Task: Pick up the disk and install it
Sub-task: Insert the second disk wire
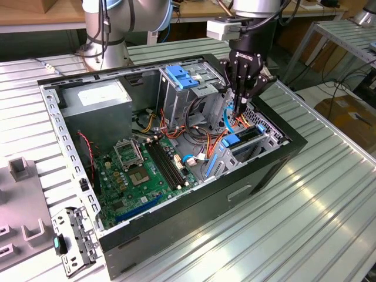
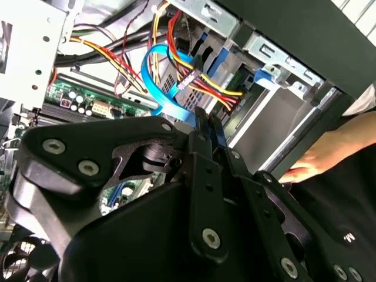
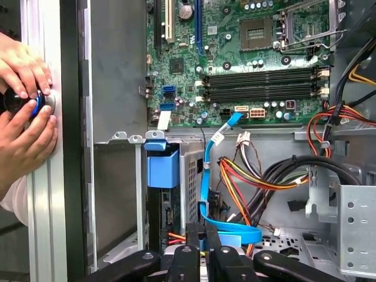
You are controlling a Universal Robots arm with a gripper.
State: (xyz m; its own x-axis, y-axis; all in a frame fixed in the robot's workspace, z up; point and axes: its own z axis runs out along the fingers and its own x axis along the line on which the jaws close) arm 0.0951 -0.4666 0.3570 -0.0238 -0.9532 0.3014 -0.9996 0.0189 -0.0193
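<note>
Inside the open computer case (image 1: 176, 235), toward the exterior view's right, the disk (image 1: 247, 141) is seen seated in its bay with blue rails showing, installation judged nearly done, while the gripper (image 1: 239, 108) is held just above, fingers (image 3: 202, 244) closed on nothing.

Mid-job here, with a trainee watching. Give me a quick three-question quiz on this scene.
1. True or false: the green circuit board lies on the table outside the black metal computer case.
2. The black gripper is nearest to: A) the grey box with white sticker; B) the silver disk with blue rails; C) the grey plastic tray.
3. What colour is the flat cable looping by the gripper?
Key: 1 false; 2 B; 3 blue.
</note>
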